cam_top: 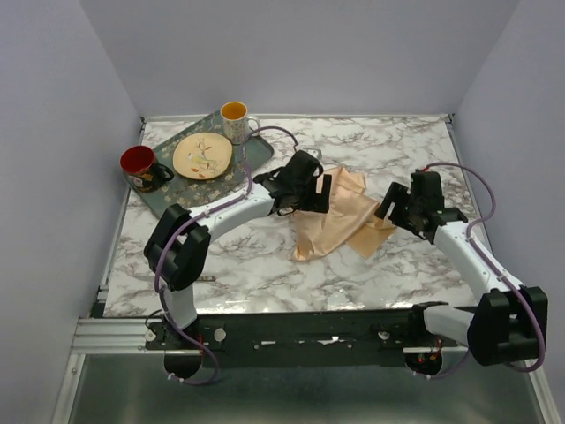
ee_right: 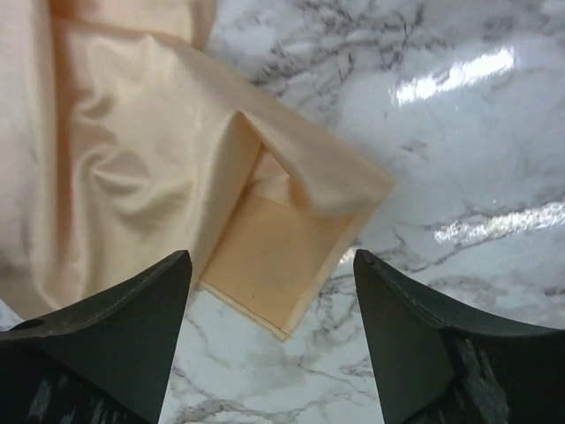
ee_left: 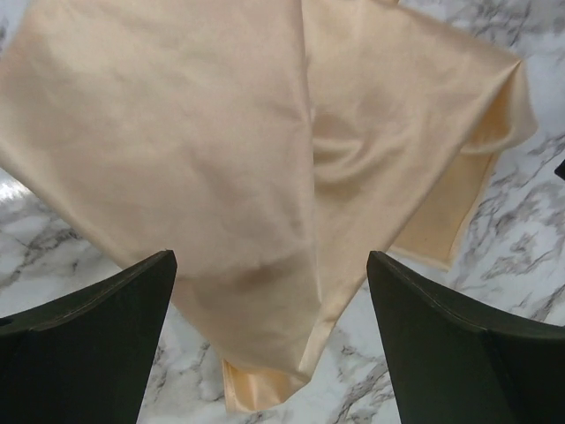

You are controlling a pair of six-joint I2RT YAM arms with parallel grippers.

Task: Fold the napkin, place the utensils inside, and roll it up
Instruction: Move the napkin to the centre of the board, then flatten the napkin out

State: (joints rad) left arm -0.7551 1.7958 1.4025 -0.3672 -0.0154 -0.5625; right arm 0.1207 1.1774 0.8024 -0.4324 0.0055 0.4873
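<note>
The peach-tan napkin (cam_top: 337, 216) lies crumpled and partly folded over itself in the middle of the marble table. My left gripper (cam_top: 318, 196) hovers over its left side, open, with the cloth (ee_left: 265, 177) spread below and between the black fingers (ee_left: 97, 336), nothing pinched. On the napkin's right, my right gripper (cam_top: 390, 208) is open above a folded corner (ee_right: 274, 265), not touching it. I cannot pick out the utensils with certainty; a thin dark sliver (cam_top: 206, 279) lies near the front left edge, too small to identify.
A dark green tray (cam_top: 258, 155) at the back left carries a cream floral plate (cam_top: 202, 155) and a white mug with an orange inside (cam_top: 235, 119). A red and black mug (cam_top: 141, 166) stands at the tray's left end. Grey walls enclose the table.
</note>
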